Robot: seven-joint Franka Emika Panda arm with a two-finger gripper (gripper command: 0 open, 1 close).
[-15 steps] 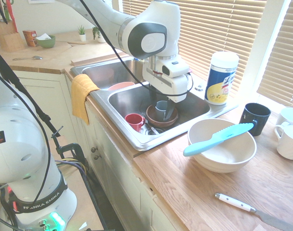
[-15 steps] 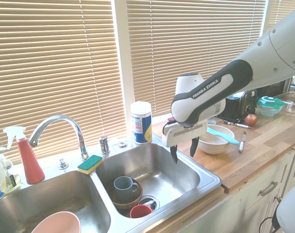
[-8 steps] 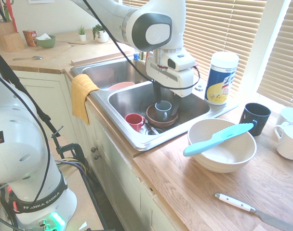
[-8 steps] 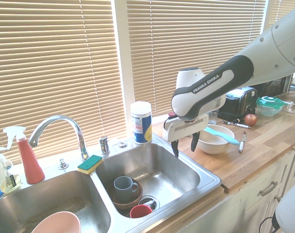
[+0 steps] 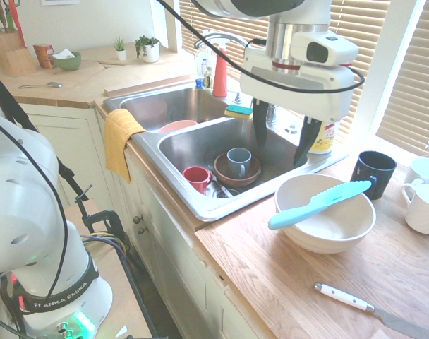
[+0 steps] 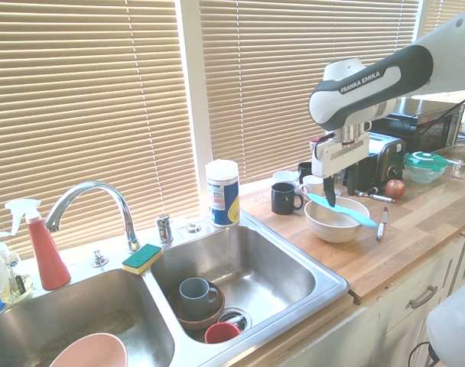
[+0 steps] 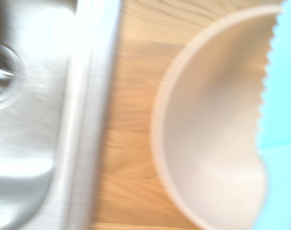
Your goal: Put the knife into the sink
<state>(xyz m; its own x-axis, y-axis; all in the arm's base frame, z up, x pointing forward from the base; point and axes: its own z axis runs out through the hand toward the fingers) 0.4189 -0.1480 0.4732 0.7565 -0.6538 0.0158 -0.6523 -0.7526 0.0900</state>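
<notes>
Jaws apart and empty, the gripper (image 5: 281,134) hangs above the counter beside the sink (image 5: 200,145); best to straddle the teal knife (image 5: 319,204) mid-length across the white bowl (image 5: 326,220).

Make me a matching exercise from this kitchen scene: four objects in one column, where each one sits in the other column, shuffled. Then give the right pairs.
Objects:
1. teal knife
2. white-handled knife
3. grey mug
4. green-and-yellow sponge

Places:
A. flat on the wooden counter
B. in the brown bowl inside the sink
C. across the rim of the white bowl
D. on the sink's back ledge near the faucet

Pairs: 1-C, 2-A, 3-B, 4-D
</notes>
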